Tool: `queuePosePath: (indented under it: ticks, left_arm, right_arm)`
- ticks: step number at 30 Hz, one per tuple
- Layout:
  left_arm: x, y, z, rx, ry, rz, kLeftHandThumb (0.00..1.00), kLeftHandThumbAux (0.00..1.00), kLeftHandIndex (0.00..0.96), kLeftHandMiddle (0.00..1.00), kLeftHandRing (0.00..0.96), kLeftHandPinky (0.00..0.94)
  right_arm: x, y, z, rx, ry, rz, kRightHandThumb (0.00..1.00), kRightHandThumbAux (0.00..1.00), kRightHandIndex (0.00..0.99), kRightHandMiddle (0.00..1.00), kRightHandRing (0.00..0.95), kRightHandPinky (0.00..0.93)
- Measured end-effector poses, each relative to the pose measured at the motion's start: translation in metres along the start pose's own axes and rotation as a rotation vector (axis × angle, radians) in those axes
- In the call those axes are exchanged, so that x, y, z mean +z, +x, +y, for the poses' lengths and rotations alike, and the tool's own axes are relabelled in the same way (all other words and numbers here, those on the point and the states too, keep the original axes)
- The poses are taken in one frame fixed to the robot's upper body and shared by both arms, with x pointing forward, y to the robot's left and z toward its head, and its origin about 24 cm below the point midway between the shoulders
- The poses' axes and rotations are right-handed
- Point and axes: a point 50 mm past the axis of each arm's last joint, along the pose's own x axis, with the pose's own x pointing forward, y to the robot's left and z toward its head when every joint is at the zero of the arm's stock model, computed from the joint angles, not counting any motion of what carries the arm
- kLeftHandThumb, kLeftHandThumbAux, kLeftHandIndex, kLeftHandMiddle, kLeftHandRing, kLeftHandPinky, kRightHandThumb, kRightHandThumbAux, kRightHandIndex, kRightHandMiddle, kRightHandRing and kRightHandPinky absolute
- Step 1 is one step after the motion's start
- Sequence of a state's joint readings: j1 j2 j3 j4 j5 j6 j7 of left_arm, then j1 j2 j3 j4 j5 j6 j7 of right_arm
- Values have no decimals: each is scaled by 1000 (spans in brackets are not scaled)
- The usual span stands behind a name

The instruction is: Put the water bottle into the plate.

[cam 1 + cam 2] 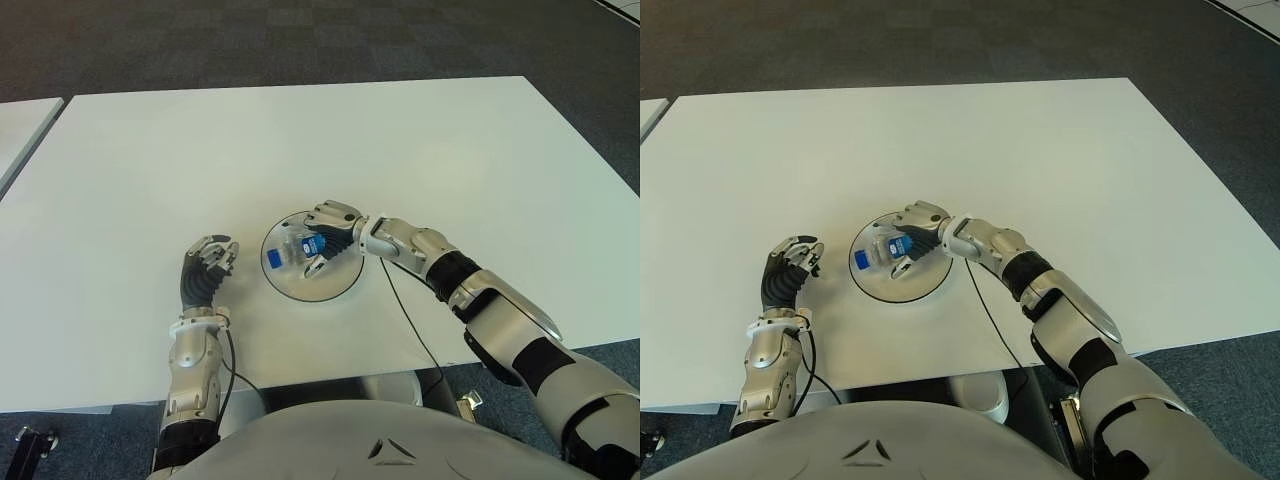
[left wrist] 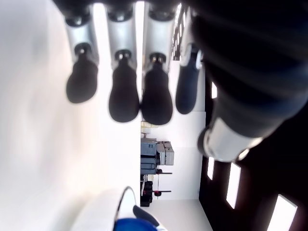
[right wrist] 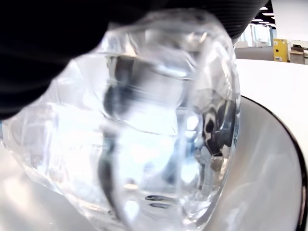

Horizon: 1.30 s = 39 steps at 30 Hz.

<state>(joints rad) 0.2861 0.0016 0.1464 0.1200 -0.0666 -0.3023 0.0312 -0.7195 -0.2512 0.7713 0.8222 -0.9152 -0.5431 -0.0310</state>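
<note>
1. Over the plate (image 1: 340, 287), the water bottle (image 1: 293, 249) lay on its side in the right hand (image 1: 327, 236), its blue cap (image 1: 274, 259) pointing toward 9 o'clock and its blue label showing between the fingers (image 1: 313, 244).
2. It looked like a small, clear, thin-walled plastic bottle; I judged it light, a little crushable and smooth enough to slip or roll once let go. The middle of the body by the label, away from the cap, seemed the safest place to hold it.
3. That hand was wrapped around the bottle from the 3 o'clock side, and its wrist view showed the bottle just above the plate's inner surface; whether they touched I could not tell.
4. At 9 o'clock from the plate, the left hand (image 1: 206, 264) showed on the white table (image 1: 450, 150), fingers loosely curled and empty.
</note>
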Motion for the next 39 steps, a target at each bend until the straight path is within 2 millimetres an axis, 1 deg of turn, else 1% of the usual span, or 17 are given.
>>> queuePosePath:
  ticks: [10,19,27,34,39]
  left_arm:
    - [0,0,0,0,1,-1,704,719,434,720,706,698]
    - [1,0,0,8,7,-1,705,719,435,725,712,718]
    - [1,0,0,7,8,-2,703,719,434,725,711,716]
    - [1,1,1,3,11,-3,701,720,434,723,710,714]
    - [1,1,1,-9,12,-4,701,721,433,728,718,725]
  right_arm:
    - [0,0,4,-38,22,-9,323,225,0,0,0,0]
    - [1,1,6,-75,37,-14,386,169,0,0,0,0]
    - [2,-1,5,-121,53,-24,413,143,0,0,0,0]
    - [5,-4,6,-163,72,-54,400,131,0,0,0,0]
    - [7,-7,7,-190,78,-62,363,121,0,0,0,0]
